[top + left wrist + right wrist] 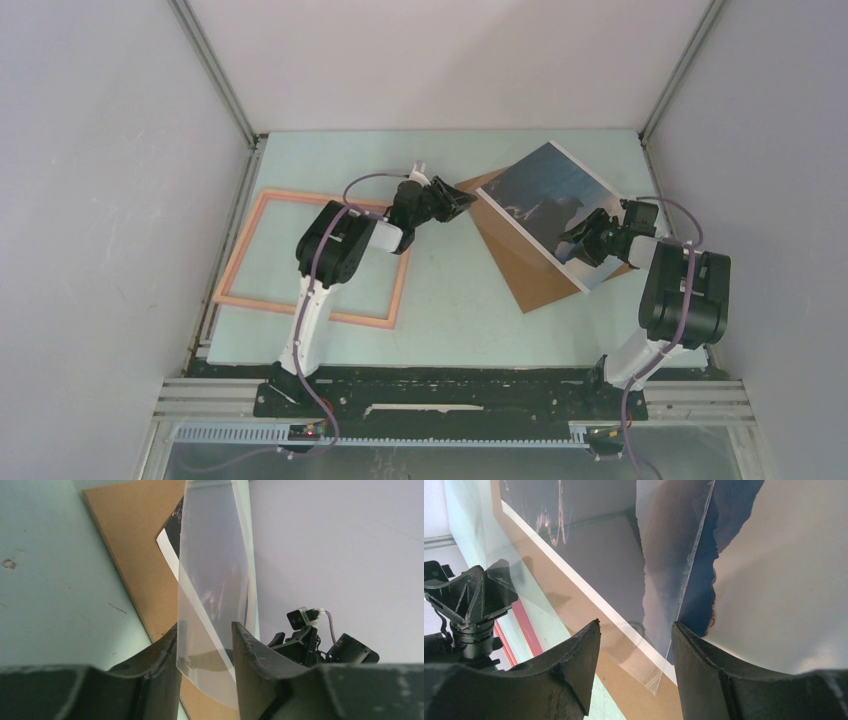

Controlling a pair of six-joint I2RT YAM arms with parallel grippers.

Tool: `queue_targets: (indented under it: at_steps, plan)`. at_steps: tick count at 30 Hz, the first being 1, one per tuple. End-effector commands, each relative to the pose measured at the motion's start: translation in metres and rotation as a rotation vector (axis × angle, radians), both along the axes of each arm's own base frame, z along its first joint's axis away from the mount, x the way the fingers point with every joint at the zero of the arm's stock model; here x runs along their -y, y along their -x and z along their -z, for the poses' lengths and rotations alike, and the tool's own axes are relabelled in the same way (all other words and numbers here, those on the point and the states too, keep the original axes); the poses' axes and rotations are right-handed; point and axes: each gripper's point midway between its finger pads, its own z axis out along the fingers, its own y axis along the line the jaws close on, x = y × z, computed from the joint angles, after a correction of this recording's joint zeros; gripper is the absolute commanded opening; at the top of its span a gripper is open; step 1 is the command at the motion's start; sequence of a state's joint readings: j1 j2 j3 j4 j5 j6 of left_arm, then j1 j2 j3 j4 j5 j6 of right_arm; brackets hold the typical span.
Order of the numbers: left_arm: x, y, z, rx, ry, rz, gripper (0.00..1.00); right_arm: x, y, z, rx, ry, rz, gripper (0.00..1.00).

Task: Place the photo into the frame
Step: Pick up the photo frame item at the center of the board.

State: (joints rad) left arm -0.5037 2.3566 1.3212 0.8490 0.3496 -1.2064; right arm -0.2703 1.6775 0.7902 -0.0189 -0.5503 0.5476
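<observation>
Black left gripper (pixel 205 626), right gripper (pixel 636 623), straddling clear sheet (pixel 212 555)

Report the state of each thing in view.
frame: flat on table, empty.
photo: lying on backing board, outside frame.
backing board: flat on table.
clear sheet: raised, tilted above photo.
left gripper: jaws around sheet, grip unclear.
right gripper: open, sheet corner between jaws.

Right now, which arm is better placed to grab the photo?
Right, probably: the right gripper sits over the photo's edge; the left gripper straddles a clear sheet by the brown board's corner.
</observation>
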Motion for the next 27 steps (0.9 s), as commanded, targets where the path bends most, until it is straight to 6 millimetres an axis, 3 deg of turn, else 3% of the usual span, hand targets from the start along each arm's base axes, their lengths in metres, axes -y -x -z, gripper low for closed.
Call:
queue_targets:
  at_steps: [1,11,14,20,24,27]
  plan:
    - [-0.003,-0.008,-0.042,0.101,0.016,-0.052,0.36,-0.004,0.000,-0.001,-0.004,0.000,-0.010,0.62]
    - [-0.016,0.000,-0.066,0.116,0.014,-0.010,0.01,0.002,0.005,-0.028,0.059,0.131,-0.021,0.62]
    - [-0.034,0.013,-0.077,0.113,-0.051,0.007,0.00,-0.007,0.007,-0.044,0.104,0.186,-0.058,0.62]
    - [-0.104,0.060,-0.051,-0.069,-0.179,-0.017,0.00,-0.038,0.004,-0.079,0.237,0.296,-0.197,0.64]
    - [-0.164,0.100,-0.038,-0.201,-0.306,-0.020,0.00,-0.059,-0.004,-0.095,0.292,0.312,-0.278,0.65]
    - [-0.208,0.132,-0.038,-0.255,-0.435,0.003,0.00,-0.093,-0.012,-0.104,0.359,0.337,-0.360,0.67]
